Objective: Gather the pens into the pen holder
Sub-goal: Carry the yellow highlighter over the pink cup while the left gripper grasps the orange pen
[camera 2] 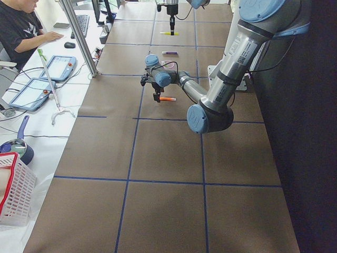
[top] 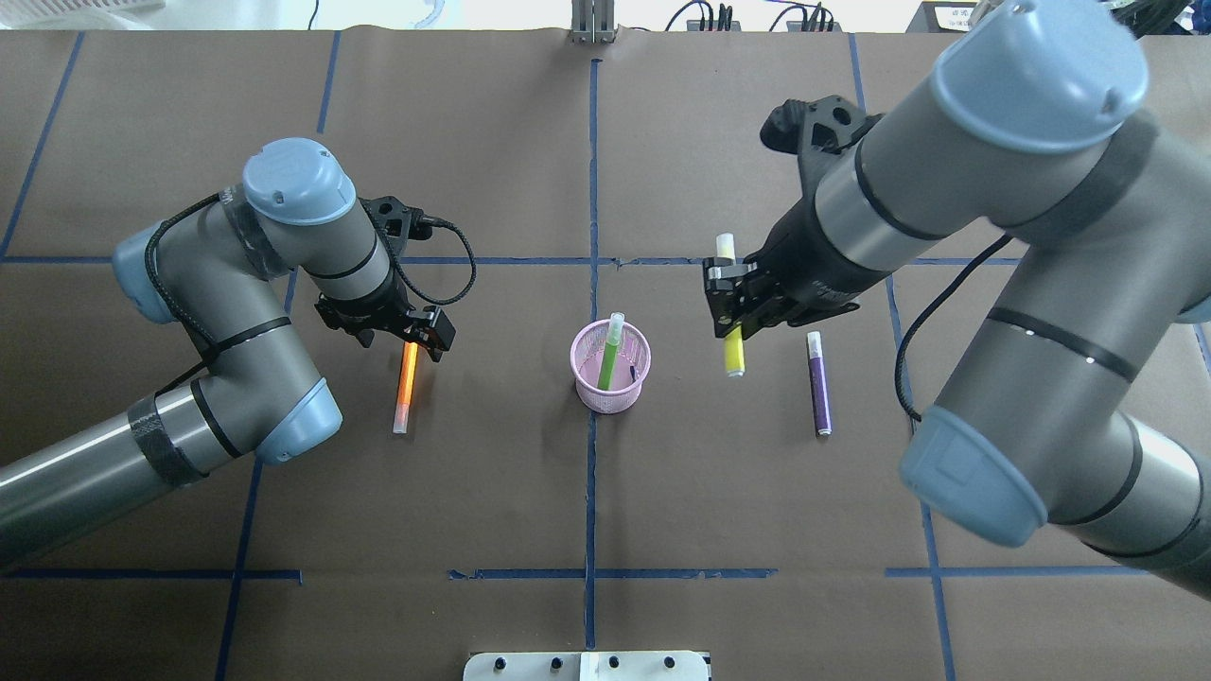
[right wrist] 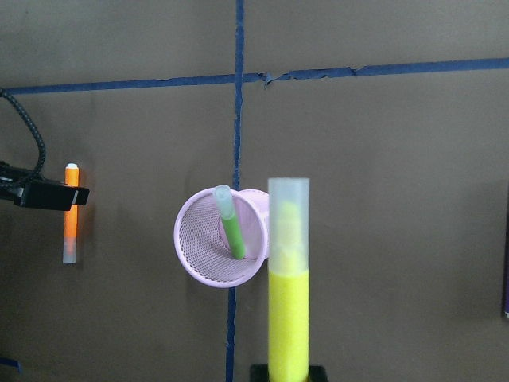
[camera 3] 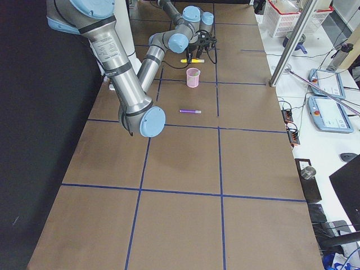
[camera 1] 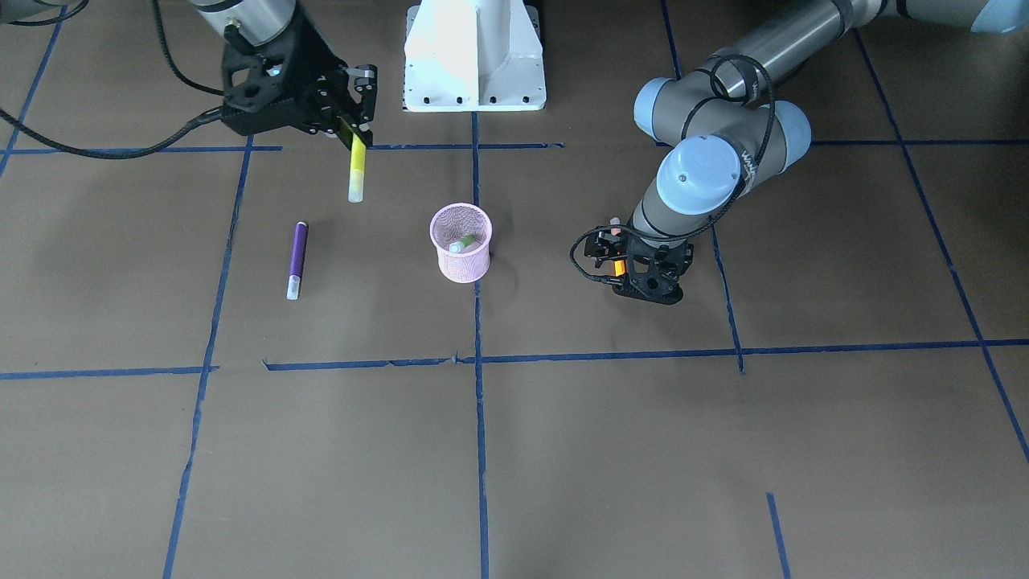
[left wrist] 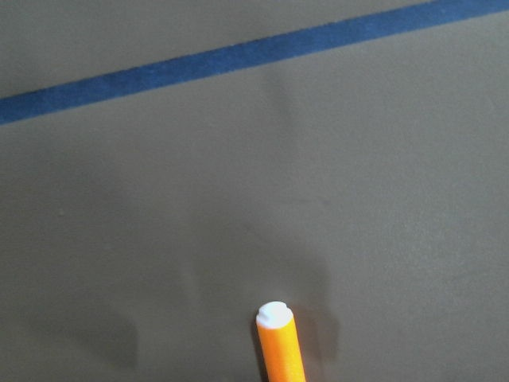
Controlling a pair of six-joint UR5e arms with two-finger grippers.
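The pink mesh pen holder (top: pixel 610 392) stands at the table's middle with a green pen (top: pixel 610 355) leaning in it. My right gripper (top: pixel 728 307) is shut on a yellow pen (top: pixel 733 357) and holds it level in the air, to the right of the cup in the overhead view; in the right wrist view the yellow pen (right wrist: pixel 288 310) overlaps the cup (right wrist: pixel 211 255). A purple pen (top: pixel 819 383) lies flat further right. My left gripper (top: pixel 426 339) is low and open, with its jaws on either side of the far end of an orange pen (top: pixel 405 392) that lies on the table.
The white robot base (camera 1: pixel 474 56) stands behind the cup. Blue tape lines (camera 1: pixel 482 358) cross the brown table cover. A black cable (camera 1: pixel 120 149) trails from the right wrist. An operator (camera 2: pixel 21 29) sits beyond the table's far side.
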